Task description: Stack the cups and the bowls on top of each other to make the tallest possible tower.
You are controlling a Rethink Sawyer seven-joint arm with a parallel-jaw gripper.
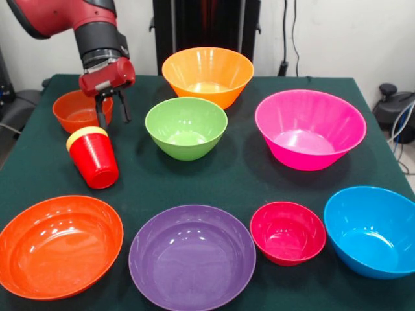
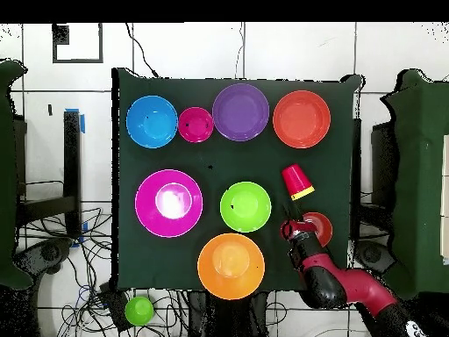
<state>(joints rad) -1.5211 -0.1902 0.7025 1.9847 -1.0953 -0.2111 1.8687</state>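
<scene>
We found the claw (image 1: 111, 111) hanging open and empty, its two thin fingers spread, just above and behind the red cup (image 1: 94, 160), which lay tipped on its side with the yellow cup (image 1: 85, 133) nested in it. The small orange bowl (image 1: 76, 110) sat right behind the claw; the green bowl (image 1: 186, 127) stood off to one side. No tower existed yet (every bowl sat alone), so we judged the first pick was in hand: lower, then close on the cup's wall.

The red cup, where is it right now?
In the front view the red cup lies on its side at the table's left, nested with the yellow cup, just below the tool and left of the green bowl.
</scene>
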